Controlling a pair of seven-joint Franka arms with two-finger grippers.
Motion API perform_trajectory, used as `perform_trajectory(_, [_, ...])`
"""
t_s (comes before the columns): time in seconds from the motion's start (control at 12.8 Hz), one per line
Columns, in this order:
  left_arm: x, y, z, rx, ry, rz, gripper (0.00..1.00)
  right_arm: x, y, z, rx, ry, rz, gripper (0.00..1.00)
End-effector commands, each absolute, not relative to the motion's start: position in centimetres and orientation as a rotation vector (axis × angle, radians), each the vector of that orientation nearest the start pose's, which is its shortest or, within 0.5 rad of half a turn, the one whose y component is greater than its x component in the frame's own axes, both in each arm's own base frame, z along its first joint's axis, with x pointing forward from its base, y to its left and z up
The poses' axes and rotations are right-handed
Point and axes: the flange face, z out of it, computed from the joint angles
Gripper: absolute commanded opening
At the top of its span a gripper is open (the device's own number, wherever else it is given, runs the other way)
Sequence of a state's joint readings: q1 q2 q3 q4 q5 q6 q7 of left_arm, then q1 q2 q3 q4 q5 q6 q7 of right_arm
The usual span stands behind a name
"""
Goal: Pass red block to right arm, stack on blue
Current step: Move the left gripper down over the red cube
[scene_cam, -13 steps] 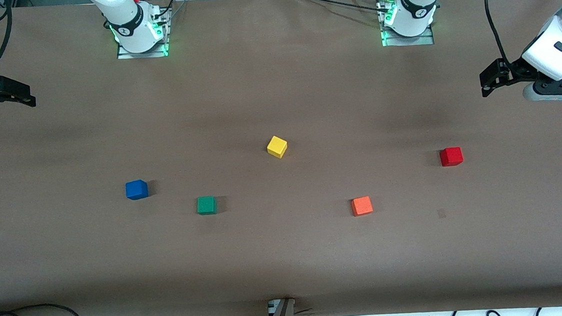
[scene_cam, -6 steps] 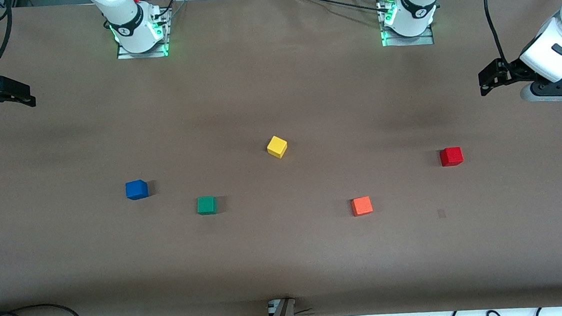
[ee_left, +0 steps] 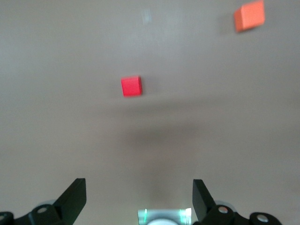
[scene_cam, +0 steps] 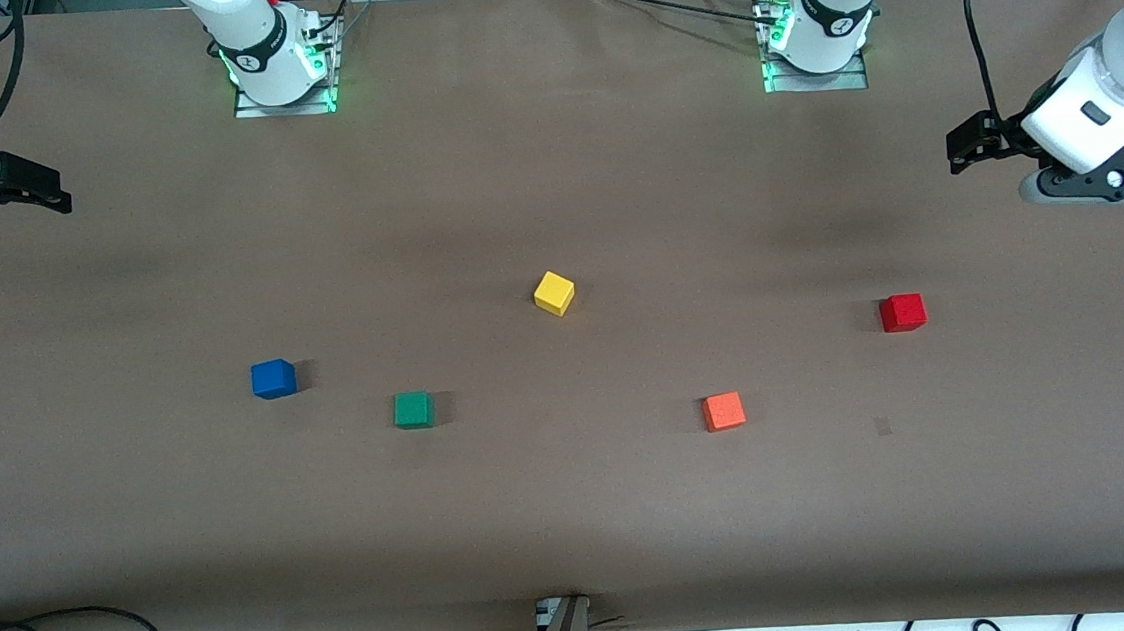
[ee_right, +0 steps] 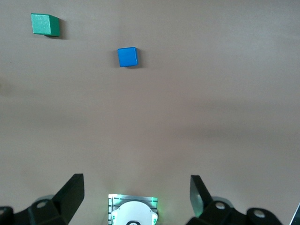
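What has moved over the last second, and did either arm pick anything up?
Only the left gripper moved, drifting toward the robots' bases, open and empty. The right gripper waits, open. The red block, blue block and other cubes stayed put.

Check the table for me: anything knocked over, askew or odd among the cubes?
Nothing stands out. The red block, blue cube, green, yellow and orange cubes sit flat and apart.

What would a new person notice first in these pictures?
Five coloured cubes lie scattered on the brown table: the red block toward the left arm's end, the blue cube toward the right arm's end. Both open grippers, left gripper and right gripper, hang above the table's ends, holding nothing.
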State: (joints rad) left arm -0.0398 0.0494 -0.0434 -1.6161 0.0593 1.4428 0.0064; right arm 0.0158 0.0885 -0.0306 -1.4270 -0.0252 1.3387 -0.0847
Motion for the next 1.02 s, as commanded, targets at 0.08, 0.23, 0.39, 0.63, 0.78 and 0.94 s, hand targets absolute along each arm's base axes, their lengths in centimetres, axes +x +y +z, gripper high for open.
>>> perform_trajectory(0.08, [55.2, -3.8, 53.1, -3.033, 0.147, 0.507, 1.00, 55.6, -0.9, 62.6, -3.152, -0.095, 0.271, 1.00])
perform_trajectory(0.23, [55.8, -3.7, 50.6, -3.036, 0.152, 0.499, 1.00, 55.6, -0.9, 62.6, -3.152, -0.095, 0.271, 1.00])
perform_trajectory(0.39, [56.5, -2.7, 46.9, -3.058, 0.152, 0.384, 1.00, 55.6, -0.9, 62.6, -3.152, -0.095, 0.271, 1.00])
perform_trajectory(0.63, [59.9, -0.2, 41.6, -3.088, 0.083, 0.204, 1.00, 55.6, -0.9, 62.6, -3.152, -0.097, 0.271, 1.00])
perform_trajectory(0.78, [61.7, 0.6, 37.5, -3.091, 0.060, 0.162, 1.00, 55.6, -0.9, 62.6, -3.152, -0.095, 0.271, 1.00])
perform_trajectory(0.94, [62.5, 1.4, 32.1, -3.094, 0.070, 0.158, 1.00, 55.6, -0.9, 62.6, -3.152, -0.097, 0.271, 1.00])
